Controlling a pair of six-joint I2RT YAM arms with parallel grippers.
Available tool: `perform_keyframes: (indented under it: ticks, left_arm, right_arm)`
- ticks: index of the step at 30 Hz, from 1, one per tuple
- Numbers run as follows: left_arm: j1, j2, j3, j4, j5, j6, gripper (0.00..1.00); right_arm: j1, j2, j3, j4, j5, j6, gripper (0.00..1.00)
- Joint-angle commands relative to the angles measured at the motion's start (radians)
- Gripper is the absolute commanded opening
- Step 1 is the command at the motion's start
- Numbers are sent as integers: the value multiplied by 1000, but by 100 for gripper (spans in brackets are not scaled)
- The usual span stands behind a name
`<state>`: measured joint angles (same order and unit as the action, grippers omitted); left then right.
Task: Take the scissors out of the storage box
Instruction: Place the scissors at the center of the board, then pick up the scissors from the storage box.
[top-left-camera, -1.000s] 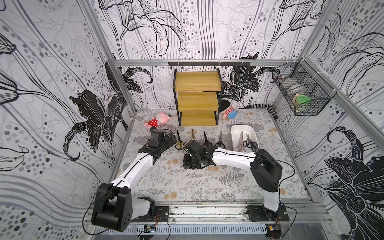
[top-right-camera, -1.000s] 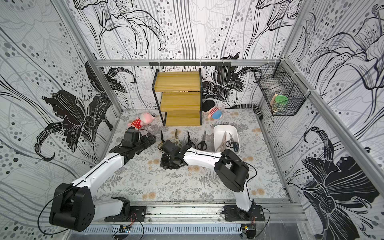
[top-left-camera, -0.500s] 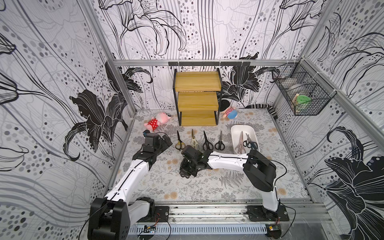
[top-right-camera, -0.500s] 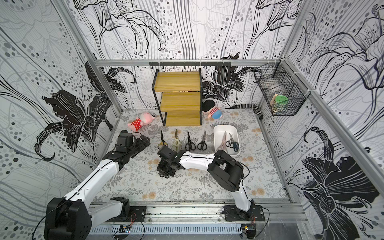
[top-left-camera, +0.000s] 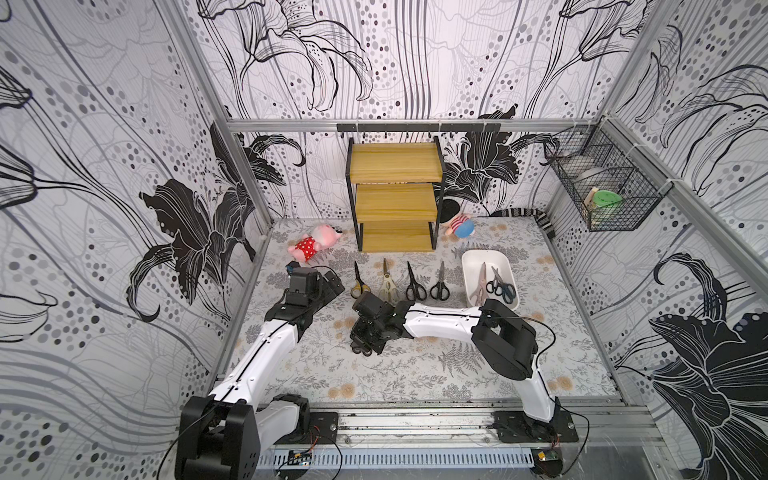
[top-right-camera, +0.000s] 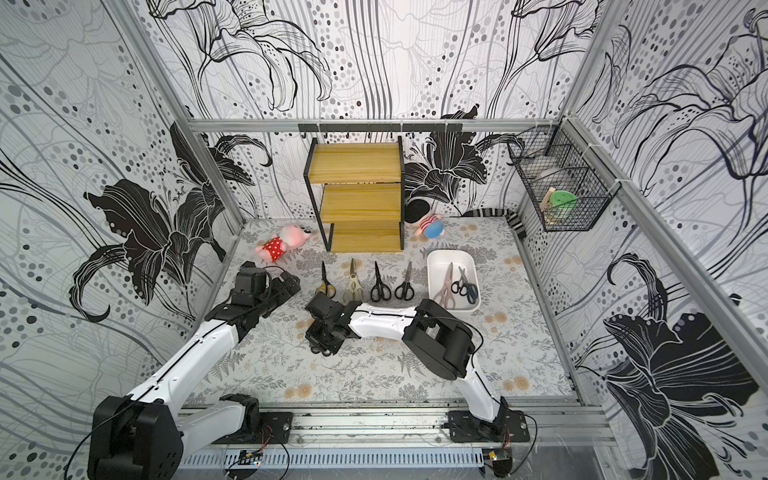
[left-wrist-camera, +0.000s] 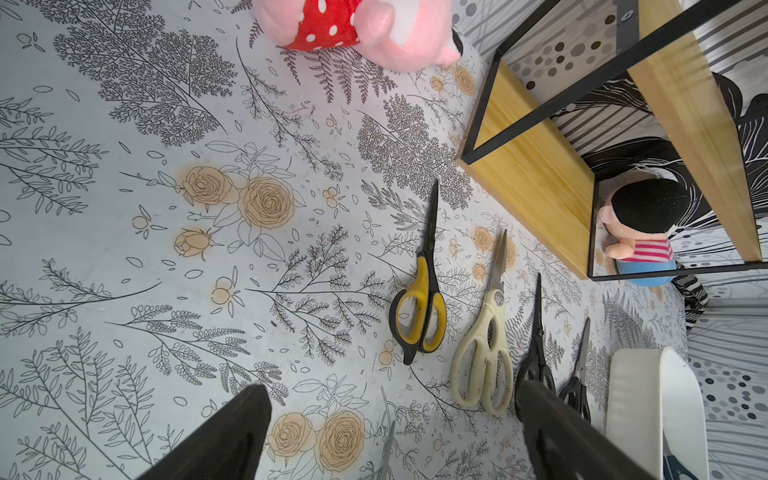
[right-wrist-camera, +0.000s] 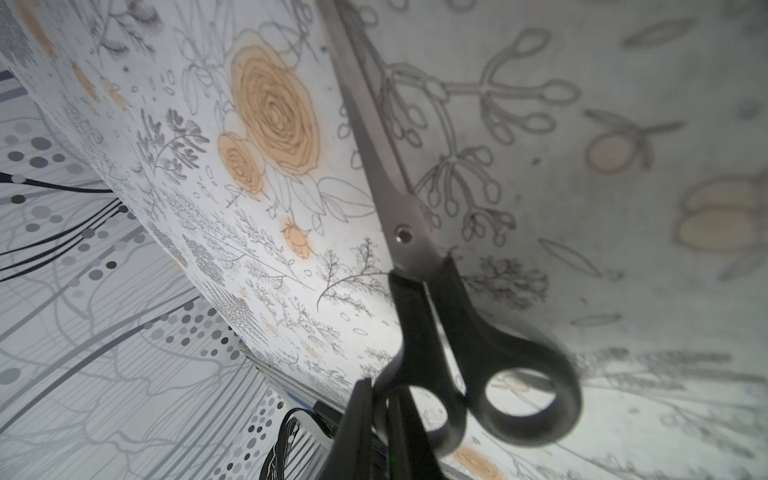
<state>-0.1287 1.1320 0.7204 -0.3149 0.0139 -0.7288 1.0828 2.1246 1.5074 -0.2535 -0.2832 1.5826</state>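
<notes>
On the table, the white box on my right holds three scissors. A row of four lies beside it. My left gripper stands apart. My right gripper clamps the black-handled pair.

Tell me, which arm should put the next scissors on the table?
The right arm: its jaws are shut on black-handled scissors above the floral mat, near the row of four pairs. The left arm has open, empty jaws.

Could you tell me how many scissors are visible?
8: yellow-black, cream, two black on the mat; at least three overlapping in the storage box; one black in the right gripper.
</notes>
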Motion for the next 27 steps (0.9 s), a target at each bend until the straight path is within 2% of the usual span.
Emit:
perform_keyframes:
  ticks: [1, 9, 13, 18, 23, 27]
  left_arm:
    - [4, 3, -3, 9, -15, 8, 98]
    - [5, 4, 24, 2, 5, 25, 98]
    - [5, 10, 47, 2, 37, 62, 98]
    - [2, 18, 44, 41, 137, 76, 98]
    - [-12, 22, 55, 71, 178, 98, 98]
    - [-36, 51, 70, 106, 215, 103, 98]
  right_arm:
    - [5, 37, 22, -40, 27, 13, 13]
    - [4, 0, 41, -62, 74, -25, 35]
    - [4, -31, 92, -125, 116, -121, 36]
    - [-40, -98, 103, -190, 161, -284, 36]
    - [-128, -205, 55, -268, 267, -471, 36]
    - [-223, -265, 17, -310, 283, -618, 35]
